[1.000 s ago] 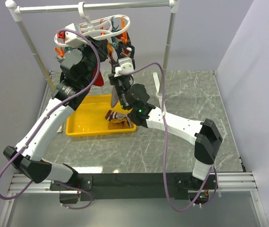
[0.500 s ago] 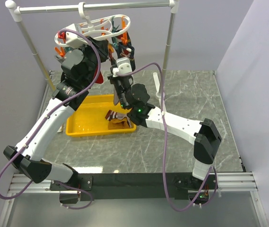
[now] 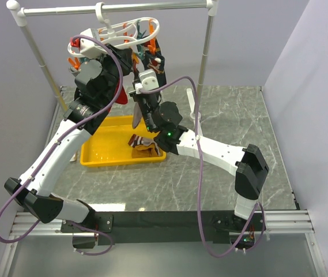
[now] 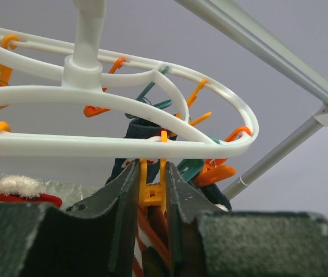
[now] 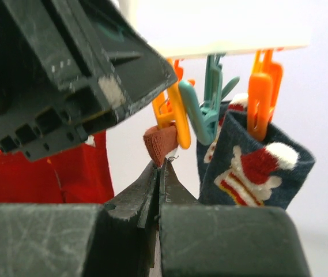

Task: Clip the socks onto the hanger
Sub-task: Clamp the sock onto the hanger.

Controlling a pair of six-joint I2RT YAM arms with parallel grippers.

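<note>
The white oval hanger (image 3: 123, 32) hangs from the rail, and its ring (image 4: 123, 144) fills the left wrist view. My left gripper (image 4: 152, 173) is shut on an orange clothespin (image 4: 152, 193) and squeezes its top from both sides, at the hanger's underside (image 3: 130, 57). My right gripper (image 5: 161, 164) is shut on the edge of a brown-rust sock (image 5: 162, 144), whose tip sits at the mouth of that orange clothespin (image 5: 178, 124). A red sock (image 5: 66, 173) hangs on the left. A navy patterned sock (image 5: 250, 167) hangs from another orange pin on the right.
A yellow tray (image 3: 97, 157) lies on the marble table below the hanger, with more socks (image 3: 143, 144) at its right end. The white stand's right pole (image 3: 207, 52) is right of the grippers. Teal and orange pins crowd around the held one.
My right gripper has risen slightly with the sock toward the hanger. My left gripper has stayed at the pin.
</note>
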